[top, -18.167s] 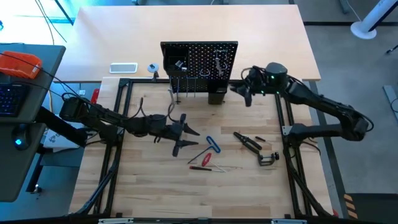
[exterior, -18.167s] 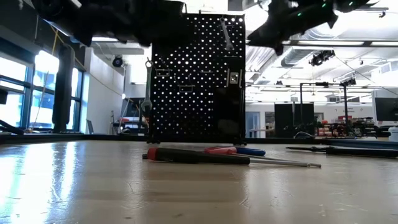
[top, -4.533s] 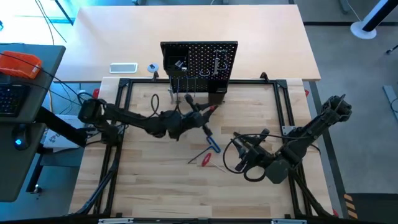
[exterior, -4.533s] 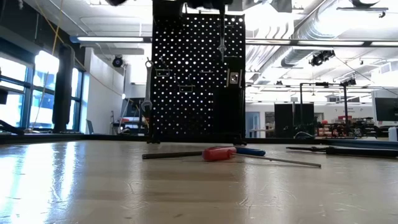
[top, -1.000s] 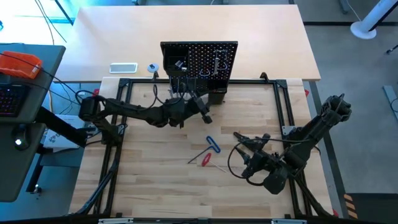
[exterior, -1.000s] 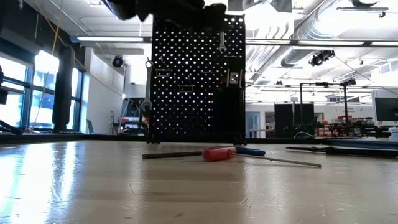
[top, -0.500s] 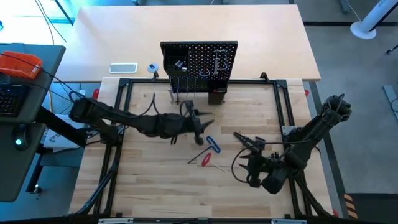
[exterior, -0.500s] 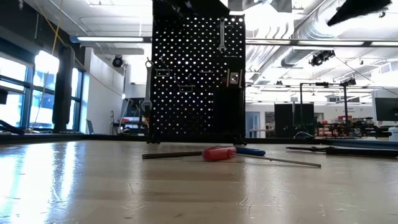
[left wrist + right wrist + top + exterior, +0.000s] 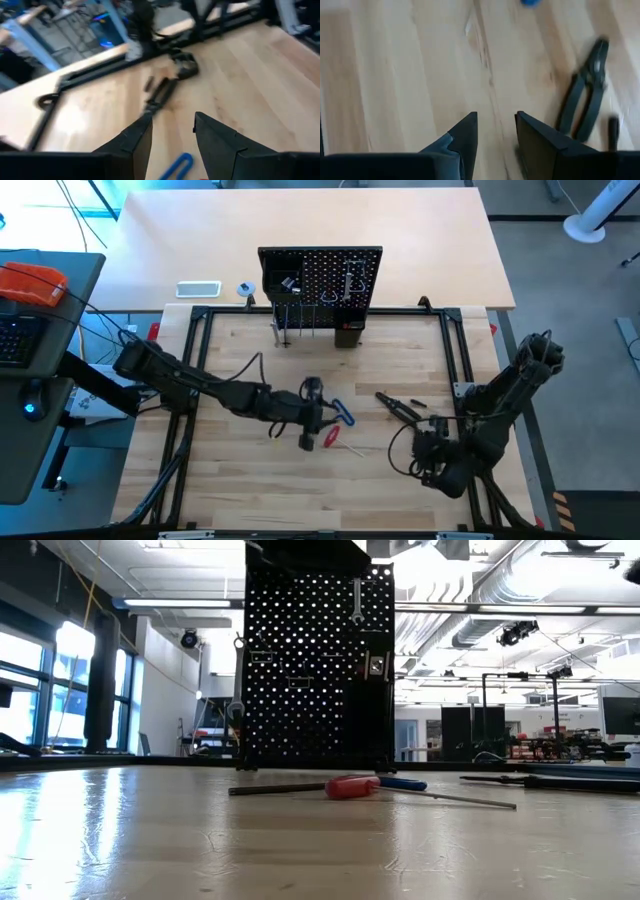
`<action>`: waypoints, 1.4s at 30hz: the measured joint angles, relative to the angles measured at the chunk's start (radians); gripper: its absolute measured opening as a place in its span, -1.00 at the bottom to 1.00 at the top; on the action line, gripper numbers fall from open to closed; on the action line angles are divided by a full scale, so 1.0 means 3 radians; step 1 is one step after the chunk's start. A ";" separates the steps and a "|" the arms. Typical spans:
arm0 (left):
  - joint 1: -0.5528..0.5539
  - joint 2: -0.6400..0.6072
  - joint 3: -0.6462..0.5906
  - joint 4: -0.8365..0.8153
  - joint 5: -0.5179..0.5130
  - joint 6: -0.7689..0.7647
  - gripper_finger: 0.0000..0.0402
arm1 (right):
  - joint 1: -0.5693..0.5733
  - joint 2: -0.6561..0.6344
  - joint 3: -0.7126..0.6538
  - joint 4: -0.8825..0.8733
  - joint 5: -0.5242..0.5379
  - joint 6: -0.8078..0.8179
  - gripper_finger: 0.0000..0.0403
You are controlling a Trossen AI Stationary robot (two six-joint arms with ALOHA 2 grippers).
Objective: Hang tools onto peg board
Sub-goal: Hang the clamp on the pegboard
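Wooden table (image 9: 250, 470) bare at near edge — left gripper (image 9: 172, 131) and right gripper (image 9: 495, 131) both spread, empty.

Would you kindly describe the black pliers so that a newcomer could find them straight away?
Start at the upright peg board at the table's far edge, then look toward the near right of the wooden table. The black pliers lie flat there, right of the blue-handled hex key. They alone are all black with two splayed handles.

Light was bright and even from ceiling strips. Beyond the left gripper (image 9: 172, 131), the pliers (image 9: 161, 93) smeared with motion blur.
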 joint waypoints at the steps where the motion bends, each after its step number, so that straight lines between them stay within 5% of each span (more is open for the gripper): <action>1: -0.0014 0.0038 0.0001 -0.0002 0.0009 -0.0001 -0.30 | 0.0036 0.0016 -0.0005 -0.0055 -0.0069 0.0087 -0.36; 7: -0.0045 0.0332 0.0000 0.0033 0.0025 -0.0034 -0.30 | 0.0205 0.0219 -0.0125 -0.0278 -0.0415 0.0401 -0.36; 18: -0.0047 0.0726 -0.0002 0.0226 0.0255 -0.0158 -0.30 | 0.0193 0.0587 -0.0380 -0.0426 -0.0439 0.0498 -0.36; 35: -0.0087 0.0804 -0.0001 0.0147 0.0284 -0.0272 -0.30 | 0.0099 0.0576 -0.0768 0.0123 -0.0443 0.0561 -0.37; 42: -0.0087 0.0804 -0.0001 -0.0061 0.0247 -0.0392 -0.30 | 0.0096 0.0577 -0.0774 0.0143 -0.0419 0.0569 -0.56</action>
